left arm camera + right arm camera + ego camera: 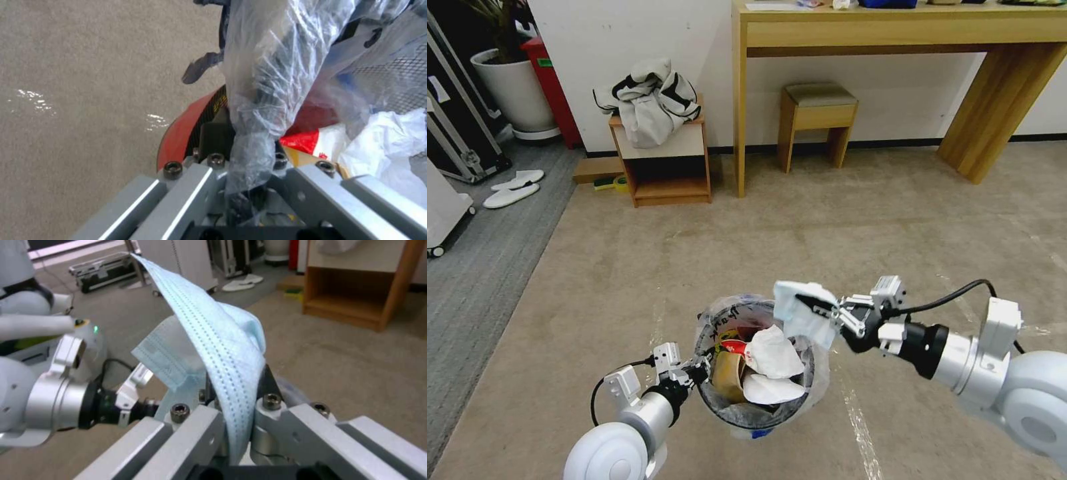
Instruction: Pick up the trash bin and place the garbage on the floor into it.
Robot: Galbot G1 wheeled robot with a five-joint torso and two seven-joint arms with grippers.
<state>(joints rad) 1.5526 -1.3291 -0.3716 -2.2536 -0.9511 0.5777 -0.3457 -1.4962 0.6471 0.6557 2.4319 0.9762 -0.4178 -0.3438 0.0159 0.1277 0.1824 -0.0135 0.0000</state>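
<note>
Two grippers: both busy at the bin, both pinching.
Head view, bin (720, 407): small, round, grey, standing on the beige floor (627, 280) right in front of the robot, its clear liner (817, 373) bulging over the rim.
Head view, load: brown paper (728, 377), a red-and-white wrapper (735, 347) and white tissues (774, 353) piled inside.
Head view, left gripper (699, 373): at the bin's left rim, jaws pressed together on rim and liner.
Head view, right gripper (817, 305): above the bin's far right edge, jaws pinching a pale blue mask (804, 313) that hangs over the rim.
Left wrist view, left gripper (242, 173): jaws clamped on a bunched fold of liner (267, 66), something red just beside it.
Left wrist view, inside: wrapper (302, 141) and tissues (391, 133) showing within the bin.
Right wrist view, right gripper (236, 400): jaws nipped on the mask (218, 340), which stands up from them, pleated and folded.
Right wrist view, beyond: the left arm (58, 400) reaching in over the carpet (356, 373).
</note>
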